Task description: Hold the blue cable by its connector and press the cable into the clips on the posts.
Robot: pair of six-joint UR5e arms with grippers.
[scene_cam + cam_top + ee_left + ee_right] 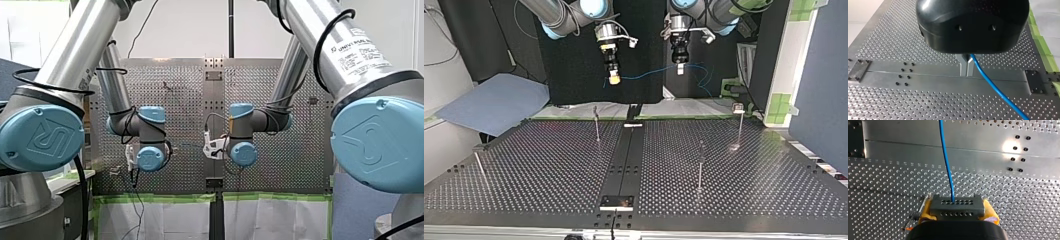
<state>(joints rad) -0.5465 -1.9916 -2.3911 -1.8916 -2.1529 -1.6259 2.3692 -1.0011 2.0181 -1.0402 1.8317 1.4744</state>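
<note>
The blue cable (649, 73) hangs stretched between my two grippers, high above the perforated table (549, 165). My right gripper (957, 205) has its yellow pads (926, 208) shut on the cable's grey connector (957, 210), and the blue cable (946, 162) runs straight ahead from it. In the top view my right gripper (614, 76) is left of centre. My left gripper (967, 73) has its metal fingers shut on the blue cable (995, 87), which trails away below. In the top view my left gripper (680, 68) is right of centre, with slack cable looping beside it.
Several thin posts with clips stand on the table: one post (596, 125) at the back left of centre, one post (700, 167) right of centre, a post (739, 125) at the back right, and a post (479, 165) at the far left. A dark plate strip (626, 160) runs down the middle.
</note>
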